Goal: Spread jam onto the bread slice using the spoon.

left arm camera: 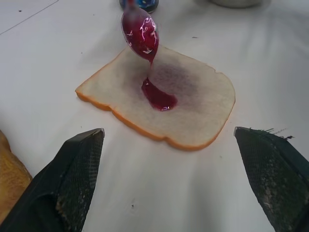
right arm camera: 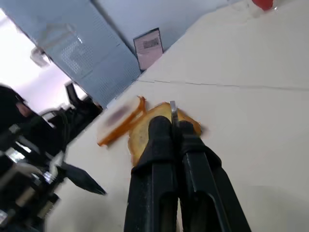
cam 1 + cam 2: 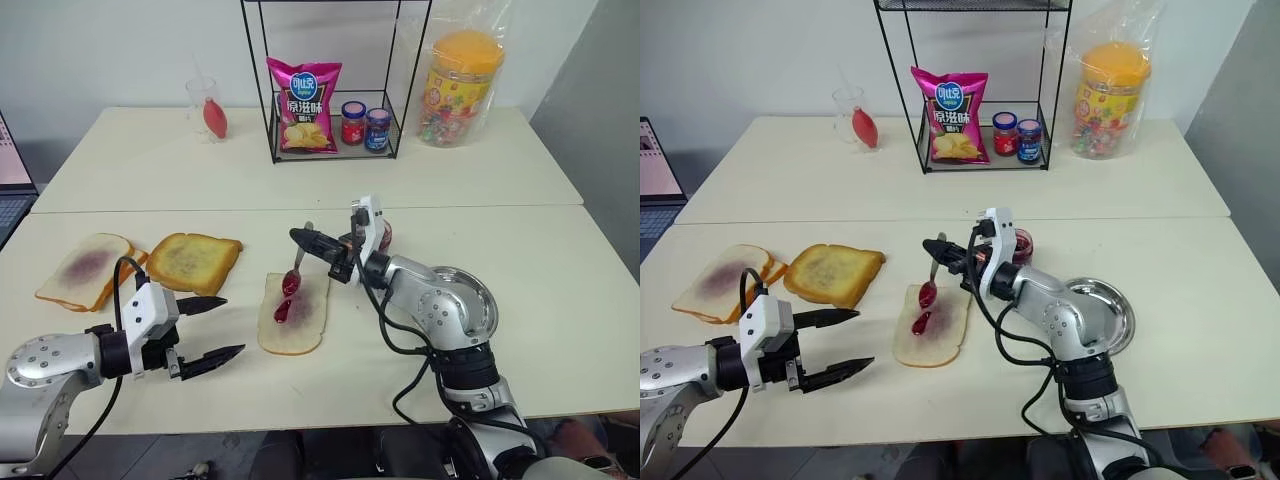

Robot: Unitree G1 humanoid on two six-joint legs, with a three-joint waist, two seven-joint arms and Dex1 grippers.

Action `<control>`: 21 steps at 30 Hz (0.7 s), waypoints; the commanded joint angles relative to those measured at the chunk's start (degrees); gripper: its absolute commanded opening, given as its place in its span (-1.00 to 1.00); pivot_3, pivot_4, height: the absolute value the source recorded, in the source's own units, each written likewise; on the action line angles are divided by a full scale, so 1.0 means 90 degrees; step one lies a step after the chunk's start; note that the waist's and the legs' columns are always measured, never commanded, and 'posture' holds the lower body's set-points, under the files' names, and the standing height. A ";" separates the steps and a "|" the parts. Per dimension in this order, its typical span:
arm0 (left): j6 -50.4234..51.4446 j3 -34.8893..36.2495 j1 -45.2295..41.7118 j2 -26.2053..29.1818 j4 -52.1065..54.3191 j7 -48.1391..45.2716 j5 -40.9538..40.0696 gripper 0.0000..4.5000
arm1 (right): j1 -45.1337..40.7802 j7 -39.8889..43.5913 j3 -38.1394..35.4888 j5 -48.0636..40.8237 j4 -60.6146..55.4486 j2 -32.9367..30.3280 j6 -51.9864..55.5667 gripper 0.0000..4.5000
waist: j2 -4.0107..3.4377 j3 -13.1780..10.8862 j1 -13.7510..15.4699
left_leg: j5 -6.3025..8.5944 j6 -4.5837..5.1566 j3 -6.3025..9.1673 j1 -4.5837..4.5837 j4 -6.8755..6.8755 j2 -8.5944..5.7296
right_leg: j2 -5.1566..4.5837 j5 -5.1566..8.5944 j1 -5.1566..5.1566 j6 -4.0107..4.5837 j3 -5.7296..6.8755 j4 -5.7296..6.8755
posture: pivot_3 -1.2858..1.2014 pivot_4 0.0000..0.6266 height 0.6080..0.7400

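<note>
Right end effector (image 3: 308, 239) has its fingers pressed together on the handle of the spoon (image 3: 294, 274), which hangs bowl-down over the bread slice (image 3: 296, 314). Jam (image 3: 283, 310) coats the spoon bowl and runs in a thin strand to a glossy blob on the middle of the slice; a fainter purplish smear surrounds the blob. The slice lies flat on the tabletop (image 3: 560, 300), between the two arms.

Left end effector (image 3: 212, 328) hovers near the slice on the robot's left, fingers spread wide and holding nothing.

Readable markings: a pink chip bag (image 3: 304, 105) carries Chinese characters, standing in a black wire rack (image 3: 335, 80) beside two small jars, one red and one blue, both with blue lids (image 3: 365, 126). Their labels are too small to read. A yellow-lidded plastic tub (image 3: 462, 88) of sweets stands to the rack's right.

Surroundings: a toasted slice (image 3: 194, 262) and another jam-smeared slice (image 3: 85, 271) lie just beside each other at the robot's left. A metal plate (image 3: 1118, 305) sits behind the right arm, and a jam jar (image 3: 1022, 243) is partly hidden by the right wrist. A clear cup holding something red (image 3: 209, 110) stands at the far left.
</note>
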State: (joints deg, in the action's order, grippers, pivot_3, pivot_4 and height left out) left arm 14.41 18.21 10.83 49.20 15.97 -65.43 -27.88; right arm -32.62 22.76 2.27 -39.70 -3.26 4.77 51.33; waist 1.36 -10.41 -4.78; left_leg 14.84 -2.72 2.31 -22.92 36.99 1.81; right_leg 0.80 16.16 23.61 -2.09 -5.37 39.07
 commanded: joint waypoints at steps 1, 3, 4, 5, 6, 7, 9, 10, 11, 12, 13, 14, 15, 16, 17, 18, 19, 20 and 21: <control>-0.0122 0.0056 -0.0031 -0.0021 0.0093 0.0021 -0.0016 1.00 | -0.0041 -0.0237 -0.0257 -0.0487 -0.0010 0.0195 0.0580 -0.97 | 0.0000 0.0000 -0.0003 | 0.0000 0.0000 -0.0002 0.0000 0.0000 -0.0001 | 0.0000 0.0000 0.0000 0.0000 -0.0001 0.0000 | 0.03 -0.52 1.00; -0.0118 0.0047 -0.0022 -0.0015 0.0103 0.0013 -0.0014 1.00 | 0.0011 -0.0303 -0.0304 -0.0492 0.0282 0.0303 0.0656 -0.97 | 0.0000 0.0000 -0.0004 | 0.0000 0.0000 -0.0003 0.0000 0.0000 -0.0002 | 0.0000 0.0000 0.0000 0.0000 -0.0002 -0.0001 | 0.03 -0.52 1.00; -0.0118 0.0043 -0.0015 -0.0015 0.0109 0.0014 -0.0009 1.00 | 0.0011 -0.0330 -0.0315 -0.0439 0.0470 0.0366 0.0627 -0.97 | 0.0000 0.0000 -0.0005 | 0.0000 0.0000 -0.0004 0.0000 0.0000 -0.0002 | 0.0000 0.0000 0.0000 0.0000 -0.0002 -0.0001 | 0.03 -0.52 1.00; -0.0121 0.0040 -0.0007 -0.0017 0.0114 0.0017 -0.0002 1.00 | 0.0010 -0.0308 -0.0283 -0.0366 0.0623 0.0406 0.0569 -0.97 | 0.0000 0.0000 -0.0007 | 0.0000 0.0000 -0.0004 0.0000 0.0000 -0.0002 | 0.0000 0.0000 0.0000 0.0000 -0.0002 -0.0001 | 0.03 -0.52 1.00; -0.0124 0.0039 -0.0002 -0.0019 0.0116 0.0020 0.0002 1.00 | 0.0003 -0.0283 -0.0257 -0.0305 0.0718 0.0428 0.0518 -0.97 | 0.0000 0.0000 -0.0008 | 0.0000 0.0000 -0.0005 0.0001 0.0000 -0.0002 | 0.0000 0.0000 0.0000 0.0000 -0.0002 -0.0001 | 0.03 -0.52 1.00; -0.0125 0.0038 0.0011 -0.0023 0.0123 0.0024 0.0007 1.00 | -0.0018 -0.0321 -0.0291 -0.0265 0.0889 0.0496 0.0473 -0.97 | 0.0000 0.0000 -0.0009 | 0.0000 0.0000 -0.0005 0.0001 0.0000 -0.0002 | 0.0000 0.0000 0.0000 0.0000 -0.0002 -0.0001 | 0.03 -0.52 1.00; -0.0145 0.0034 0.0046 -0.0030 0.0144 0.0028 0.0029 1.00 | -0.0094 -0.0247 -0.0259 -0.0133 0.1322 0.0610 0.0275 -0.97 | 0.0000 0.0000 -0.0010 | 0.0000 0.0000 -0.0005 0.0000 0.0000 -0.0002 | 0.0001 0.0000 0.0000 0.0000 -0.0002 -0.0001 | 0.03 -0.52 1.00; -0.0153 0.0034 0.0057 -0.0032 0.0149 0.0030 0.0037 1.00 | -0.0125 -0.0200 -0.0214 -0.0069 0.1479 0.0632 0.0181 -0.97 | 0.0000 0.0000 -0.0010 | 0.0000 0.0000 -0.0006 0.0000 0.0000 -0.0002 | 0.0001 0.0000 0.0000 0.0000 -0.0003 -0.0002 | 0.03 -0.52 1.00; -0.0156 0.0036 0.0052 -0.0028 0.0143 0.0030 0.0040 1.00 | -0.0155 -0.0106 -0.0087 0.0048 0.1607 0.0609 0.0051 -0.97 | 0.0000 0.0000 -0.0011 | 0.0000 0.0000 -0.0007 0.0000 0.0000 -0.0003 | 0.0001 0.0000 0.0000 0.0000 -0.0003 -0.0002 | 0.03 -0.52 1.00; -0.0154 0.0039 0.0051 -0.0025 0.0143 0.0032 0.0042 1.00 | -0.0202 -0.0017 0.0045 0.0212 0.1828 0.0601 -0.0145 -0.97 | 0.0000 0.0000 -0.0012 | 0.0000 0.0000 -0.0008 0.0000 0.0001 -0.0003 | 0.0001 0.0000 0.0000 0.0000 -0.0004 -0.0002 | 0.03 -0.52 1.00; -0.0152 0.0042 0.0049 -0.0024 0.0144 0.0032 0.0043 1.00 | -0.0237 0.0051 0.0127 0.0325 0.1988 0.0598 -0.0288 -0.97 | 0.0000 0.0000 -0.0017 | 0.0000 0.0000 -0.0009 0.0000 0.0000 -0.0004 | 0.0001 0.0000 0.0000 0.0000 -0.0005 -0.0002 | 0.03 -0.52 1.00; -0.0156 0.0047 0.0050 -0.0024 0.0141 0.0037 0.0051 1.00 | -0.0274 0.0131 0.0204 0.0441 0.2147 0.0579 -0.0428 -0.97 | 0.0000 0.0001 -0.0022 | 0.0000 0.0000 -0.0010 0.0002 0.0000 -0.0003 | 0.0001 0.0000 0.0000 0.0000 -0.0005 -0.0002 | 0.03 -0.52 1.00; -0.0162 0.0054 0.0053 -0.0025 0.0134 0.0041 0.0057 1.00 | -0.0330 0.0151 0.0237 0.0571 0.2293 0.0554 -0.0632 -0.97 | 0.0001 0.0001 -0.0025 | 0.0000 0.0000 -0.0009 0.0003 0.0000 -0.0002 | 0.0001 0.0000 0.0000 0.0000 -0.0005 -0.0001 | 0.03 -0.52 1.00; -0.0167 0.0066 0.0076 -0.0031 0.0141 0.0047 0.0061 1.00 | -0.0381 0.0189 0.0265 0.0672 0.2362 0.0506 -0.0819 -0.97 | 0.0000 0.0001 -0.0026 | 0.0000 0.0000 -0.0009 0.0005 0.0000 -0.0002 | 0.0001 0.0000 -0.0002 -0.0001 -0.0005 0.0000 | 0.03 -0.52 1.00; -0.0169 0.0074 0.0093 -0.0035 0.0148 0.0050 0.0063 1.00 | -0.0420 0.0226 0.0285 0.0743 0.2419 0.0473 -0.0962 -0.97 | 0.0000 0.0000 -0.0028 | 0.0000 0.0000 -0.0009 0.0008 0.0000 -0.0002 | 0.0002 0.0000 -0.0002 0.0000 -0.0005 0.0000 | 0.03 -0.52 1.00; -0.0179 0.0078 0.0116 -0.0039 0.0148 0.0049 0.0071 1.00 | -0.0467 0.0319 0.0409 0.0928 0.2453 0.0387 -0.1234 -0.97 | 0.0000 0.0000 -0.0029 | 0.0000 0.0000 -0.0009 0.0012 0.0000 -0.0002 | 0.0002 0.0000 -0.0006 -0.0001 -0.0006 0.0000 | 0.03 -0.52 1.00; -0.0194 0.0076 0.0132 -0.0045 0.0140 0.0047 0.0080 1.00 | -0.0560 0.0241 0.0218 0.0838 0.2549 0.0444 -0.1328 -0.97 | 0.0000 0.0000 -0.0031 | 0.0000 0.0001 -0.0009 0.0013 0.0001 -0.0001 | 0.0003 0.0000 -0.0007 -0.0001 -0.0006 0.0000 | 0.03 -0.52 1.00; -0.0206 0.0069 0.0128 -0.0050 0.0125 0.0050 0.0088 1.00 | -0.0663 0.0200 0.0103 0.0830 0.2648 0.0468 -0.1483 -0.97 | 0.0000 0.0000 -0.0033 | 0.0000 0.0001 -0.0009 0.0014 0.0002 -0.0001 | 0.0004 0.0000 -0.0007 -0.0001 -0.0007 0.0000 | 0.03 -0.52 1.00; -0.0216 0.0065 0.0132 -0.0059 0.0120 0.0058 0.0094 1.00 | -0.0741 0.0180 0.0026 0.0817 0.2711 0.0486 -0.1593 -0.97 | 0.0000 0.0000 -0.0029 | 0.0000 0.0001 -0.0008 0.0015 0.0002 -0.0001 | 0.0004 0.0000 -0.0009 0.0000 -0.0006 0.0001 | 0.03 -0.52 1.00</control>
State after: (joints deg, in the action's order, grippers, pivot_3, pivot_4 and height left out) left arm 13.58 18.13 11.79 48.99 16.02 -65.25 -27.07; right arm -36.37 26.03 5.48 -34.11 19.73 7.64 41.04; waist 1.36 -10.40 -5.04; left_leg 14.83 -2.72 2.26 -22.77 37.03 1.80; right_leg 0.84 16.15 23.51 -2.09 -5.42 39.08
